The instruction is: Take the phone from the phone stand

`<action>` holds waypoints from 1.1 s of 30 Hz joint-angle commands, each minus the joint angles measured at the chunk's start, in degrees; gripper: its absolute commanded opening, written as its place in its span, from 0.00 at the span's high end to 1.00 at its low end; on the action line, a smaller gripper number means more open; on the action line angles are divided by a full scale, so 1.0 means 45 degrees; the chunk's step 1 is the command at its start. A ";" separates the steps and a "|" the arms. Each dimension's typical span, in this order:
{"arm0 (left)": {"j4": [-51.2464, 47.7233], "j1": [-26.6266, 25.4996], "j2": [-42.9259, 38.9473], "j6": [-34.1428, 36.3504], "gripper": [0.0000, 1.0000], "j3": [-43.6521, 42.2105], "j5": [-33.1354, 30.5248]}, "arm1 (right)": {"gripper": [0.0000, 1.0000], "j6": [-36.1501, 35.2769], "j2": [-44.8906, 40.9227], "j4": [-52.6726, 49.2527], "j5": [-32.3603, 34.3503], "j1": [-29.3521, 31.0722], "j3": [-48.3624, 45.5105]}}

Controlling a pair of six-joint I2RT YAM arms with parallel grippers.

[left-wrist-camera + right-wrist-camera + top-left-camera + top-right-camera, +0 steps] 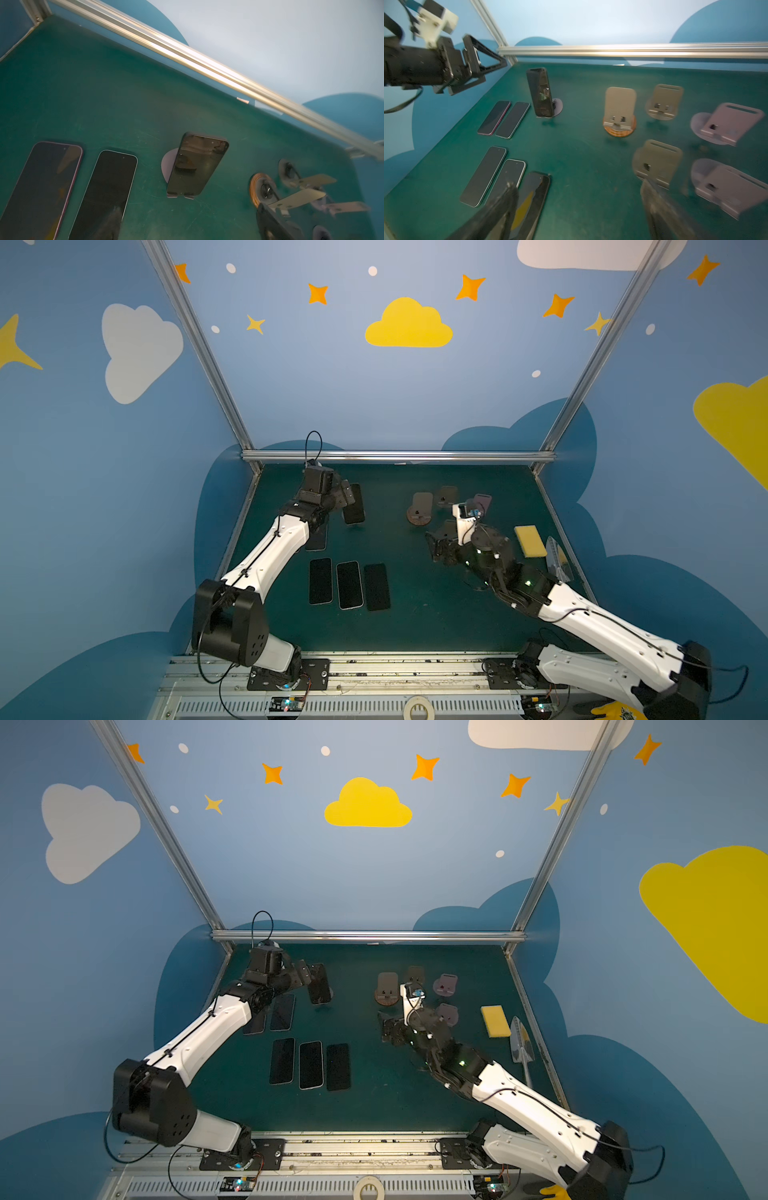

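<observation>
A: Is the phone taken off the phone stand yet?

B: Not yet; it is seen seated there, left of centre in both top views. The left gripper and right gripper are held apart, empty.

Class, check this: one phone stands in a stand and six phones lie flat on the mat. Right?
No: five phones lie flat, not six: a pair and a row of three, clear in the right wrist view. The rest holds.

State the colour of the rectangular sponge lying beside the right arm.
Yellow; the rectangular foam sponge shows best in a top view.
</observation>
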 commanded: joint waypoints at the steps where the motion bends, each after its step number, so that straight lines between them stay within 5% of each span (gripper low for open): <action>1: -0.0485 -0.0240 0.0764 0.1563 0.00 0.0632 -0.0567 | 0.08 0.0012 -0.0773 -0.0084 -0.0081 -0.0587 -0.0579; 12: -0.0237 -0.0529 0.3110 0.2072 0.00 0.2269 -0.0212 | 0.08 0.0694 -0.1477 0.0840 -0.1492 -0.2198 -0.2019; 33: 0.0452 -0.0905 0.5181 0.1436 0.00 0.3150 -0.2040 | 0.08 0.1194 -0.1006 0.1346 -0.2150 -0.2982 -0.2632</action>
